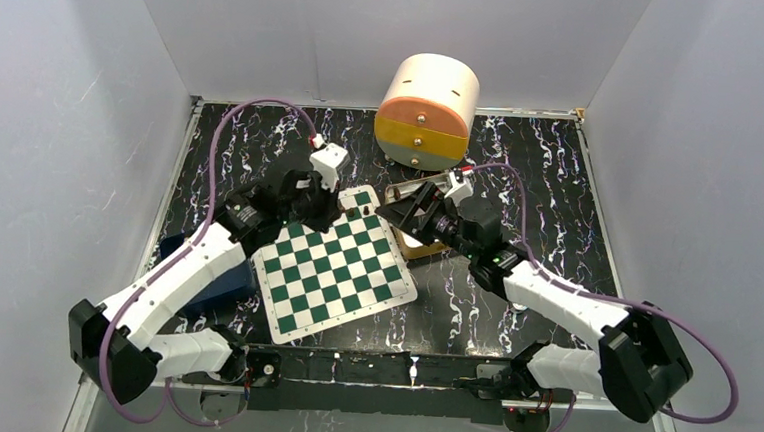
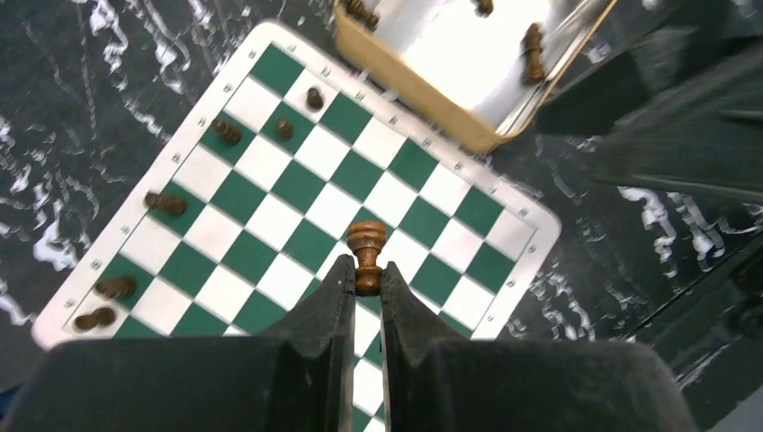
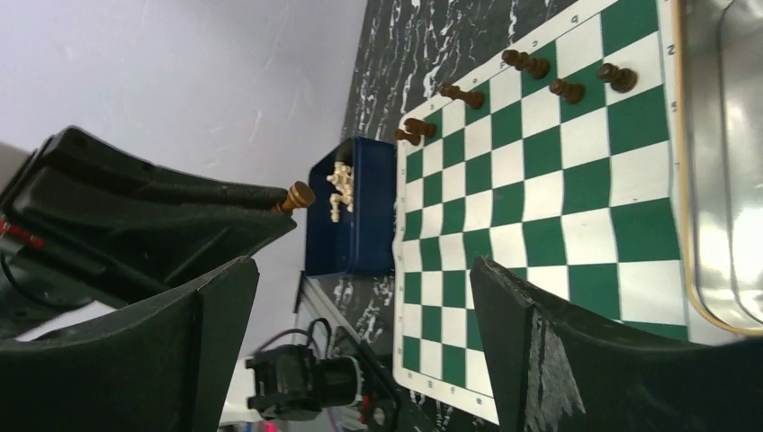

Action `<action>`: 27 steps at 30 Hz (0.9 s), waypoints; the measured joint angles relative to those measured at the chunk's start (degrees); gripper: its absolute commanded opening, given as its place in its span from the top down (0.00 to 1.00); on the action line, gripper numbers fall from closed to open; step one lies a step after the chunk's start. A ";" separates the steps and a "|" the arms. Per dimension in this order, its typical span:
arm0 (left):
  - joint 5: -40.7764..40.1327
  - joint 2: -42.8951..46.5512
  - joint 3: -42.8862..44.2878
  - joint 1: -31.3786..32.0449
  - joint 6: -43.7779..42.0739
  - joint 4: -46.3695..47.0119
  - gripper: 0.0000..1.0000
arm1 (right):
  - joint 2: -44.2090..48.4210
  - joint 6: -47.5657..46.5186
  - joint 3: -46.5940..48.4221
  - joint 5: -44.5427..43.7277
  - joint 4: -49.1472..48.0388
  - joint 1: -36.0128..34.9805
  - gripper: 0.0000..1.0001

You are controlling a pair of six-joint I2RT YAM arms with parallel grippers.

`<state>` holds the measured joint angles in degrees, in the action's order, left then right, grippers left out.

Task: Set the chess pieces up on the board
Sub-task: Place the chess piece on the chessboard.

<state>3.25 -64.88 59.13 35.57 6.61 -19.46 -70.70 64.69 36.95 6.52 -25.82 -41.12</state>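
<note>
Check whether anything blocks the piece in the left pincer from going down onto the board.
Nothing visible does. The left pincer holds a brown chess piece over bare squares of the board; the other pieces on it sit apart, in the rows near one edge.

Black marbled table (image 1: 550, 186) bears the board (image 1: 335, 263), tan tray (image 2: 409, 85), blue box (image 3: 351, 216) and round drum (image 1: 426, 112)

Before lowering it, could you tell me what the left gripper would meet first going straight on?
Probably the tan tray beside the board, with the chess piece held in the left gripper touching down first; depth is hard to judge.
</note>
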 measured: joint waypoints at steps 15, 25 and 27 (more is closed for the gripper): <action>-4.76 -15.34 7.65 -15.87 -13.00 -25.57 1.00 | 15.74 -14.14 -4.15 -2.05 12.63 -0.04 0.01; -5.66 -23.76 3.80 -21.31 -14.53 -23.91 1.00 | 17.99 -16.96 -4.15 -3.32 15.43 -0.04 0.01; -5.70 -25.14 3.48 -22.29 -14.51 -23.12 1.00 | 18.25 -17.00 -4.15 -3.43 15.65 -0.04 0.01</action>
<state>-2.46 -90.02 62.61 13.28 -7.90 -42.59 -52.45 47.68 32.80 3.09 -10.17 -41.17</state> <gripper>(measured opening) 0.065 0.984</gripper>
